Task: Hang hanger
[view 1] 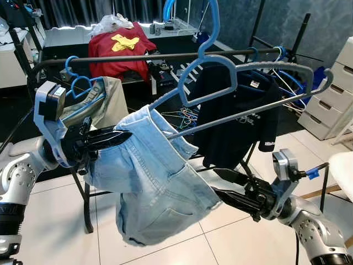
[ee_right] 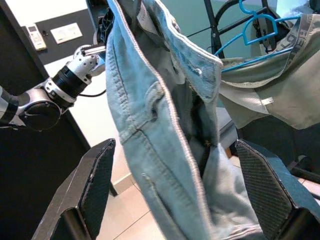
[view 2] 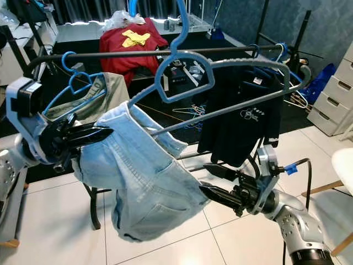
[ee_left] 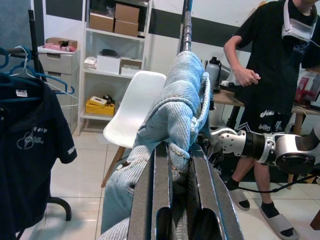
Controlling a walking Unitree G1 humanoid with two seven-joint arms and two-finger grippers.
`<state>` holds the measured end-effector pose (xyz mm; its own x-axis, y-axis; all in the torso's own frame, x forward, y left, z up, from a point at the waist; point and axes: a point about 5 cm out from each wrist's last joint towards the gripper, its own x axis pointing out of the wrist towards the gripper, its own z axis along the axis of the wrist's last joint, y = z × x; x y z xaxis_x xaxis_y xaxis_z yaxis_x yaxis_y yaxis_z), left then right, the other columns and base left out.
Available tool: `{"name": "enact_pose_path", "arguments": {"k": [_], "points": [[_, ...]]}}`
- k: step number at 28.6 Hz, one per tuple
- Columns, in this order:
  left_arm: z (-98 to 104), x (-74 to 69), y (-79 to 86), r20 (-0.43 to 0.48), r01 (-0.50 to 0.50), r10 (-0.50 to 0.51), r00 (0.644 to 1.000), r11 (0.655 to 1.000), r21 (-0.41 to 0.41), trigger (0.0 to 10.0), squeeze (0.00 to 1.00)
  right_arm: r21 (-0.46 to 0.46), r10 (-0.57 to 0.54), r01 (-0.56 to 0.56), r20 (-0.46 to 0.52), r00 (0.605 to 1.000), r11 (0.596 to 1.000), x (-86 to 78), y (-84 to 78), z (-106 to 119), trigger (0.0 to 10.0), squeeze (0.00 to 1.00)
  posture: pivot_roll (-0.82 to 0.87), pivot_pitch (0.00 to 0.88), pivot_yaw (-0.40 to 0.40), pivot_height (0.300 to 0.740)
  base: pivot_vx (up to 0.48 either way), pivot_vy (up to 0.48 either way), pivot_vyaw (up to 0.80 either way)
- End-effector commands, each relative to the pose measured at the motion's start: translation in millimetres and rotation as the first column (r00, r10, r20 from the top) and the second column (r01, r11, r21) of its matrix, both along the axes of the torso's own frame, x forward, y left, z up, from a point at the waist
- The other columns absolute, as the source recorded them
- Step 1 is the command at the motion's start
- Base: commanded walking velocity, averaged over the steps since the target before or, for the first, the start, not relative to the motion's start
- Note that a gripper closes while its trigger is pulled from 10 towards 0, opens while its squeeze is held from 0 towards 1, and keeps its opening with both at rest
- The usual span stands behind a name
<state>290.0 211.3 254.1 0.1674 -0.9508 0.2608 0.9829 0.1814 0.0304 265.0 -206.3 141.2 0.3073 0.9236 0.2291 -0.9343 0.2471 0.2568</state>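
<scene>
Left gripper: our left gripper (view 1: 118,136) has its two fingers pinched tight on the waistband of the light denim shorts (view 1: 160,182); in its wrist view the cloth bulges up between the fingers (ee_left: 160,200).

Right gripper: our right gripper (view 1: 223,185) is spread wide with nothing between its fingers; the lower finger sits at the shorts' waistband, though we cannot tell if it touches, and the upper finger is just beyond the cloth.

Hanger: the blue-grey hanger (view 1: 248,88) is above and between both grippers, tilted, its lower bar threaded through the shorts just beside the left gripper; its hook (view 1: 212,25) rises past the rail toward the frame's top.

Rail: the black clothes rail (view 1: 165,57) runs behind the hanger, beyond both grippers.

On the rail: a dark polo shirt (view 1: 237,127) hangs above the right gripper, a khaki garment (view 1: 107,99) on a blue hanger sits just behind the left gripper.

Farther back: a red garment (view 1: 124,49) lies well beyond the rail.

Person: in the left wrist view, we see a person in black (ee_left: 272,85) standing behind our right arm, by a white chair (ee_left: 132,115).
</scene>
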Motion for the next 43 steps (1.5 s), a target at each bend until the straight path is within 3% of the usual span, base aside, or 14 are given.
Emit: {"name": "enact_pose_path", "arguments": {"k": [1, 3, 4, 11, 18, 19, 20, 21, 22, 23, 36, 41, 42, 43], "points": [[6.8, 1.6, -3.3, 0.021, 0.021, -0.021, 1.0, 1.0, -0.019, 0.0, 0.0, -0.053, -0.007, 0.007, 0.014, 1.0, 0.999, -0.9, -0.8, -4.0, 10.0, 0.97, -0.18, 0.087, -0.022, 0.74, 0.0, 0.0, 0.0], [6.8, 1.6, -3.3, 0.021, 0.021, -0.021, 1.0, 1.0, -0.019, 0.0, 0.0, -0.053, -0.007, 0.007, 0.014, 1.0, 0.999, -0.9, -0.8, -4.0, 10.0, 0.97, -0.18, 0.087, -0.022, 0.74, 0.0, 0.0, 0.0], [8.3, 3.1, -4.5, 0.025, 0.023, -0.023, 0.999, 0.999, -0.024, 0.0, 0.0, -0.099, -0.013, 0.013, 0.005, 1.0, 0.995, -1.6, -2.1, -10.6, 10.0, 0.02, -0.18, 0.088, -0.018, 0.74, 0.0, 0.0, 0.0], [10.9, 6.5, -5.6, 0.036, 0.014, -0.013, 0.999, 0.999, -0.039, 0.0, 0.0, -0.13, -0.006, 0.004, -0.01, 1.0, 0.992, -3.3, -2.5, -16.0, 10.0, 0.0, -0.18, 0.091, -0.023, 0.74, 0.0, 0.0, 0.0], [20.6, 18.6, -5.5, 0.094, -0.061, 0.069, 0.993, 0.994, -0.086, 0.0, 0.0, -0.136, 0.071, -0.081, -0.075, 0.995, 0.987, -18.4, 6.6, -22.9, 10.0, 0.0, -0.19, 0.096, -0.017, 0.74, 0.0, 0.0, 0.0], [21.6, 19.5, -5.2, 0.099, -0.07, 0.079, 0.992, 0.994, -0.09, 0.0, 0.0, -0.138, 0.082, -0.093, -0.088, 0.993, 0.986, -21.3, 8.1, -24.4, 8.7, 0.0, -0.18, 0.096, -0.019, 0.74, 0.0, 0.0, 0.0], [21.6, 19.5, -5.2, 0.099, -0.07, 0.079, 0.992, 0.994, -0.09, 0.0, 0.0, -0.138, 0.082, -0.093, -0.088, 0.993, 0.986, -21.3, 8.1, -24.4, 8.7, 0.0, -0.18, 0.096, -0.019, 0.74, 0.0, 0.0, 0.0], [22.0, 19.3, -5.4, 0.1, -0.071, 0.08, 0.992, 0.993, -0.091, 0.0, 0.0, -0.157, 0.081, -0.096, -0.101, 0.992, 0.983, -22.4, 7.9, -28.5, 4.2, 0.0, -0.18, 0.096, -0.019, 0.74, 0.0, 0.0, 0.0], [22.0, 19.3, -5.4, 0.1, -0.071, 0.08, 0.992, 0.993, -0.091, 0.0, 0.0, -0.157, 0.081, -0.096, -0.101, 0.992, 0.983, -22.4, 7.9, -28.5, 4.2, 0.0, -0.18, 0.096, -0.019, 0.74, 0.0, 0.0, 0.0], [22.2, 19.0, -5.6, 0.1, -0.072, 0.081, 0.992, 0.993, -0.091, 0.0, 0.0, -0.174, 0.075, -0.094, -0.113, 0.991, 0.98, -22.5, 7.0, -32.8, 0.0, 0.0, -0.18, 0.095, -0.02, 0.74, 0.0, 0.0, 0.0], [24.0, 17.7, -4.6, 0.104, -0.075, 0.084, 0.991, 0.993, -0.088, 0.0, 0.0, -0.243, 0.032, -0.057, -0.107, 0.994, 0.968, -19.2, -1.4, -41.8, 0.0, 0.0, -0.18, 0.097, -0.019, 0.74, 0.0, 0.0, 0.0], [22.5, 17.1, -4.9, 0.101, -0.071, 0.078, 0.992, 0.995, -0.071, 0.0, 0.0, -0.31, -0.06, 0.038, -0.061, 0.996, 0.95, -11.3, -14.8, -42.1, 0.0, 0.0, -0.18, 0.097, -0.02, 0.74, 0.0, 0.0, 0.0], [17.2, 16.0, -5.1, 0.1, -0.07, 0.07, 0.992, 0.998, -0.008, 0.0, 0.0, -0.328, -0.12, 0.108, -0.016, 0.993, 0.939, -5.5, -25.5, -36.3, 0.0, 0.0, -0.18, 0.098, -0.021, 0.74, 0.0, 0.0, 0.0], [17.2, 16.0, -5.1, 0.1, -0.07, 0.07, 0.992, 0.998, -0.008, 0.0, 0.0, -0.328, -0.12, 0.108, -0.016, 0.993, 0.939, -5.5, -25.5, -36.3, 0.0, 0.0, -0.18, 0.098, -0.021, 0.74, 0.0, 0.0, 0.0]]}}
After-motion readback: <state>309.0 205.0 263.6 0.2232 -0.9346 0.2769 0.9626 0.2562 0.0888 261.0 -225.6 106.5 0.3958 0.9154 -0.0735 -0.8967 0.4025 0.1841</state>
